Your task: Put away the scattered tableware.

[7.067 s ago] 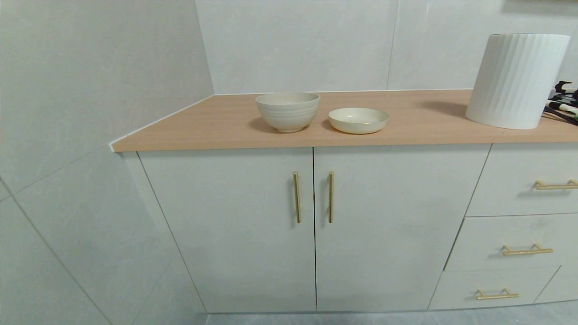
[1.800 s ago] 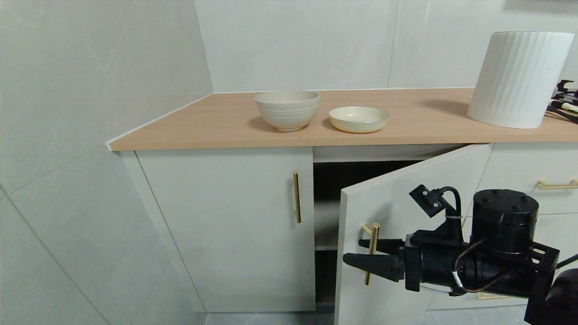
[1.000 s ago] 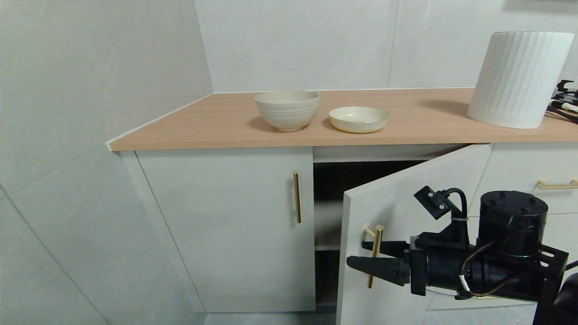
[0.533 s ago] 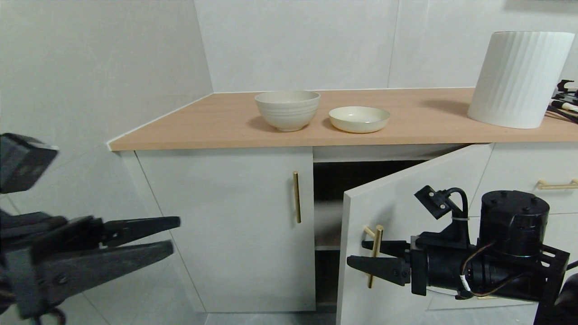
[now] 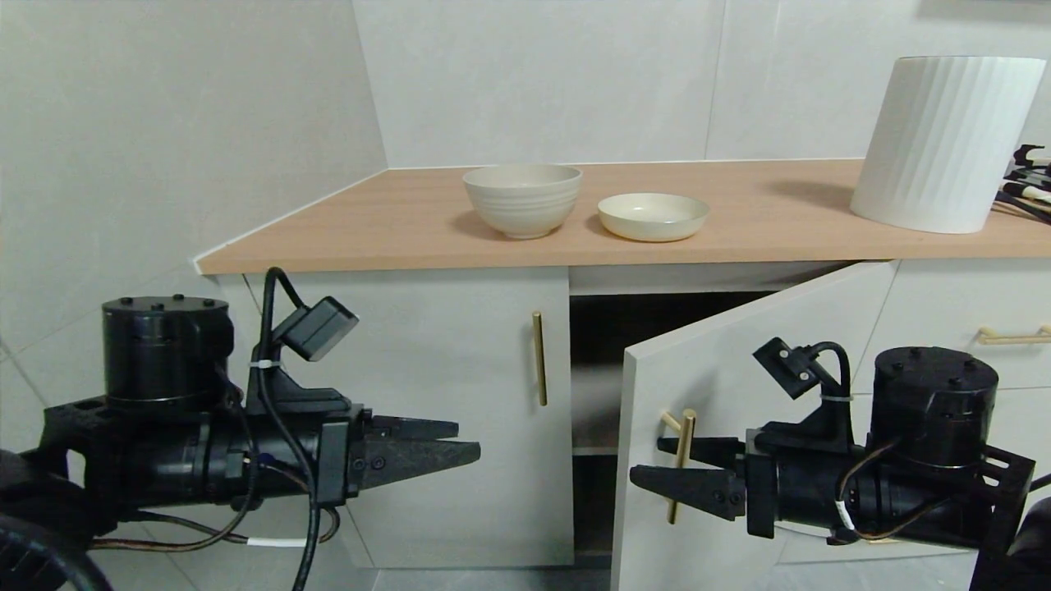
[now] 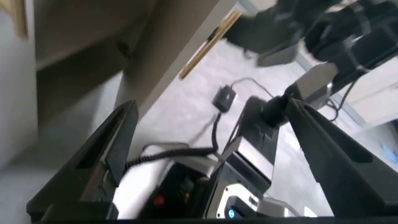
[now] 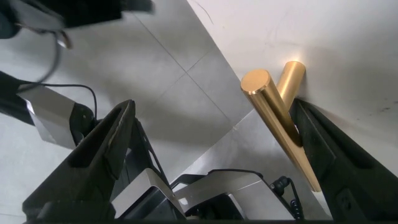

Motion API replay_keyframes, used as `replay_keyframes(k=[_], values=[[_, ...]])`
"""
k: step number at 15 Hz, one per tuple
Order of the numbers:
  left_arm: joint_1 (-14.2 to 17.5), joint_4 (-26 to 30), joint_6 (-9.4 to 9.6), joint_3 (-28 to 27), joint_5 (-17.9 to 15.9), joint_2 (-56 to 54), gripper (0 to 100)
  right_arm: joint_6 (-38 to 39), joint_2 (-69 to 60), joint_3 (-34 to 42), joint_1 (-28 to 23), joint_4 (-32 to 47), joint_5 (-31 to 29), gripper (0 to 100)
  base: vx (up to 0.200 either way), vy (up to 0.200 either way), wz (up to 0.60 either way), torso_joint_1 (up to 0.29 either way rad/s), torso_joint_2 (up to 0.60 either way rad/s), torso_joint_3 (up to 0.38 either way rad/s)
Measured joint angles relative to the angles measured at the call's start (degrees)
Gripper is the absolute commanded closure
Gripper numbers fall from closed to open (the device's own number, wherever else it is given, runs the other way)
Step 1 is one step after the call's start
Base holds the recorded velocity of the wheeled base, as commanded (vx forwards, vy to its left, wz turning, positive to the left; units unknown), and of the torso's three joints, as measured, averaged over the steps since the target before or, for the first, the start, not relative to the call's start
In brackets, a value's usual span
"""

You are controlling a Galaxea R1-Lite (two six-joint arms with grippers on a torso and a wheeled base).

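**1. Bowl** (image 5: 523, 201): cream, ribbed, upright on the wooden countertop (image 5: 394, 222), upper centre of the head view.

**2. Shallow dish** (image 5: 653, 217): cream, just right of the bowl and not touching it, on the same countertop.

**3. Right cabinet door** (image 5: 739, 353): below the dish, swung partly open, with a dark shelf space visible behind it. Its brass handle (image 5: 678, 464) stands vertical at lower centre-right.

**4. Right gripper** (image 5: 649, 460): I read it at the lower right, held level. Its fingers are spread wide with the brass handle between them. In the right wrist view the bar lies against one finger (image 7: 329, 162) and well clear of the other.

**5. Left gripper** (image 5: 466, 439): lower left, held level in front of the closed left door (image 5: 410, 394). It holds nothing, and the left wrist view shows me its fingers set well apart.

**6. Left door handle** (image 5: 539, 359): brass, vertical, just beyond the left gripper's tips.

**7. White ribbed container** (image 5: 944, 144): upper right, on the countertop. Dark utensils (image 5: 1026, 185) lie beside it at the right edge.

**8. Drawers** (image 5: 944, 328): right of the open door, with brass pulls.
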Motion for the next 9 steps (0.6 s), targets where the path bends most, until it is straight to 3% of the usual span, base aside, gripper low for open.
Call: replay_keyframes(k=[2, 4, 9], values=[[-2.1, -2.1, -0.06, 0.2, 4.4, 2.5, 100, 0.0, 0.2, 0.1, 0.0, 0.0, 0.0, 0, 0.0, 0.0, 0.0, 0.0, 0.0, 0.0], [-3.3, -3.9, -0.22, 0.1, 5.0, 4.4, 100, -0.1, 0.2, 0.2, 0.0, 0.0, 0.0, 0, 0.0, 0.0, 0.0, 0.0, 0.0, 0.0], [-6.3, -15.3, -1.4, -2.7, 5.3, 11.4, 100, 0.0, 0.2, 0.4, 0.0, 0.0, 0.0, 0, 0.0, 0.0, 0.0, 0.0, 0.0, 0.0]])
